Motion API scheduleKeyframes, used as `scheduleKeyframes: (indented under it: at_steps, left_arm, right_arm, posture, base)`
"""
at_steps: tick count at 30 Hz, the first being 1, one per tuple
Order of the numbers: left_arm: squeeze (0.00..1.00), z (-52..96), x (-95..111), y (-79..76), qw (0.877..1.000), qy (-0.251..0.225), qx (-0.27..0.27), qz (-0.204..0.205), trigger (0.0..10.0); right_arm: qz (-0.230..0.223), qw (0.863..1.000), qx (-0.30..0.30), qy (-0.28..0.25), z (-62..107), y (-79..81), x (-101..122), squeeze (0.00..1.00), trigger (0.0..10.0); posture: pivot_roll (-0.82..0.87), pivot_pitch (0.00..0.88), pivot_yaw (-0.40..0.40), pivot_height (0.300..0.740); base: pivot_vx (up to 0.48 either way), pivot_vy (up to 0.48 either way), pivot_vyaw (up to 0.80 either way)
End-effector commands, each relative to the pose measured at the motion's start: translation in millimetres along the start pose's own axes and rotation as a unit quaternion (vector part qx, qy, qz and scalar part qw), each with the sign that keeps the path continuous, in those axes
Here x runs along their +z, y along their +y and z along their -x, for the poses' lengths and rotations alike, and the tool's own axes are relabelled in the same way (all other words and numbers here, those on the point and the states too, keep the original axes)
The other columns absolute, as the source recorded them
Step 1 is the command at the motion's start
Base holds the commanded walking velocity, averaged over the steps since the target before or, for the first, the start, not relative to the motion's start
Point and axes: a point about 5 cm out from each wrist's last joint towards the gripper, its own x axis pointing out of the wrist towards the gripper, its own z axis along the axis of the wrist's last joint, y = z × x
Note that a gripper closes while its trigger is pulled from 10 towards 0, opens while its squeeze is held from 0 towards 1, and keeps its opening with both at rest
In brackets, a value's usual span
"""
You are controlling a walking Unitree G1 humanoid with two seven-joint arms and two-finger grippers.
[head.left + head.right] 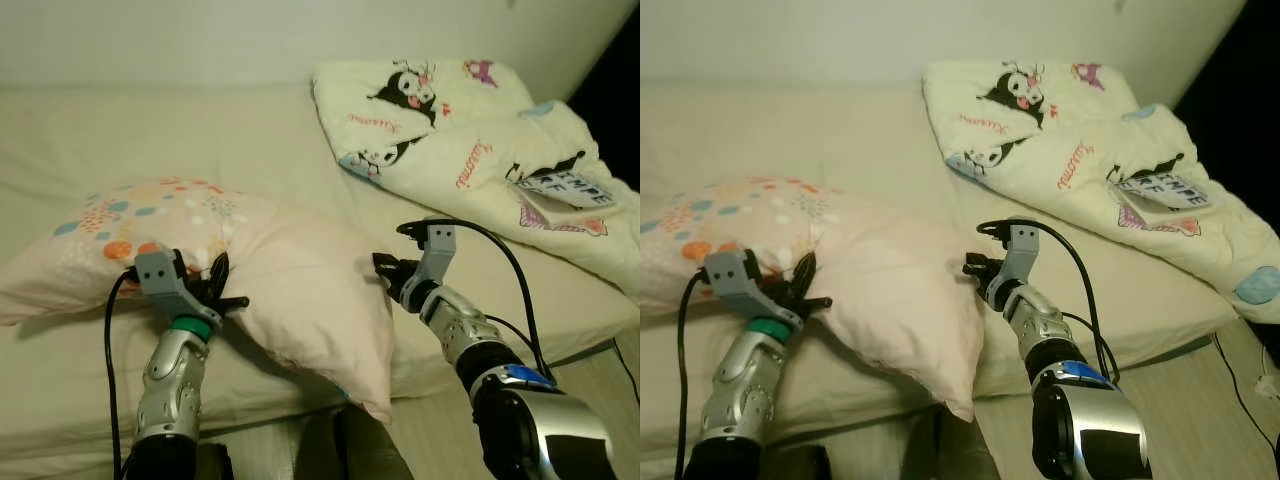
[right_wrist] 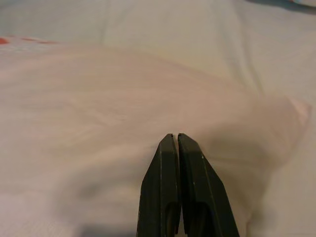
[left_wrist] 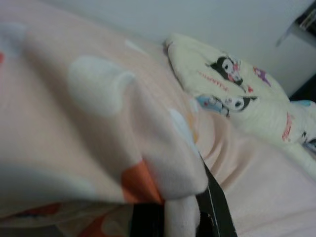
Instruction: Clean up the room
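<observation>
- Nearest the camera, the two silver arms reach forward over the near edge of the bed [image 1: 250,130], the left arm on the left and the right arm on the right.
- The left pincer [image 1: 222,288] is clamped on the dotted pillow [image 1: 150,215]; the left wrist view shows a fold of its fabric pinched between the black fingers [image 3: 215,207].
- That pillow, cream with orange, blue and white dots, lies on the left part of the bed, its right end plain pink.
- The pink part of the pillow lies at the middle of the bed, between the two arms, with its near corner hanging over the bed's near edge.
- The right pincer [image 1: 385,268] sits just beside the pillow's right edge; in the right wrist view its fingers [image 2: 168,187] are pressed together, with nothing seen between them, pointing at the pink fabric.
- Farther back on the right, a rumpled cream blanket [image 1: 470,140] with cartoon prints lies spread over the bed.
- A booklet [image 1: 565,190] rests on the blanket, near its right side.
</observation>
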Motion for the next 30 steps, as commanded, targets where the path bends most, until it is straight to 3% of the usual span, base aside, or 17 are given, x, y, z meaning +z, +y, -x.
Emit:
scheduleKeyframes:
  at_steps: [1, 4, 13, 17, 23, 30]
  left_arm:
    - [0.0, -4.2, 0, -8.8, 1.0, 0.002, -0.016, -0.002, 10.0]
    - [0.0, -4.4, -2, -10.2, 1.0, 0.01, -0.02, -0.004, 10.0]
    - [0.0, -5.0, -3, -12.4, 0.999, 0.002, -0.022, -0.027, 10.0]
    - [0.0, -10.8, 4, -16.5, 0.998, -0.01, -0.031, -0.056, 10.0]
    - [0.0, -26.8, 32, -18.8, 0.995, -0.047, -0.035, -0.083, 10.0]
    - [0.0, -30.6, 34, -18.0, 0.994, -0.042, -0.036, -0.089, 10.0]
  right_arm:
    - [-0.004, 1.0, -0.002, 0.004, 2.1, -2.7, -3, 0.0, 10.0]
    - [-0.004, 1.0, -0.001, 0.004, 2.3, -2.8, -3, 0.0, 10.0]
    - [-0.003, 1.0, -0.001, 0.001, 2.4, -3.3, -2, 0.0, 10.0]
    - [0.002, 1.0, 0.007, -0.011, -1.1, 1.6, 5, 0.0, 10.0]
    - [0.017, 0.999, 0.005, -0.034, -4.4, 5.1, 15, 0.0, 10.0]
    - [0.022, 0.998, 0.02, -0.048, -3.7, 6.6, 17, 0.0, 10.0]
  posture:
    - [-0.08, 0.0, -0.037, 0.69]
    - [-0.08, 0.0, -0.036, 0.695]
    - [-0.08, 0.0, -0.04, 0.73]
    - [-0.08, 0.0, -0.038, 0.74]
    - [-0.09, 0.0, -0.037, 0.74]
    - [-0.09, 0.0, -0.033, 0.74]
  base:
    - [-0.48, 0.0, 0.0]
    - [-0.48, 0.0, 0.0]
    - [0.0, 0.0, 0.0]
    - [0.0, 0.0, 0.0]
    - [0.0, 0.0, 0.0]
    - [0.0, 0.0, 0.0]
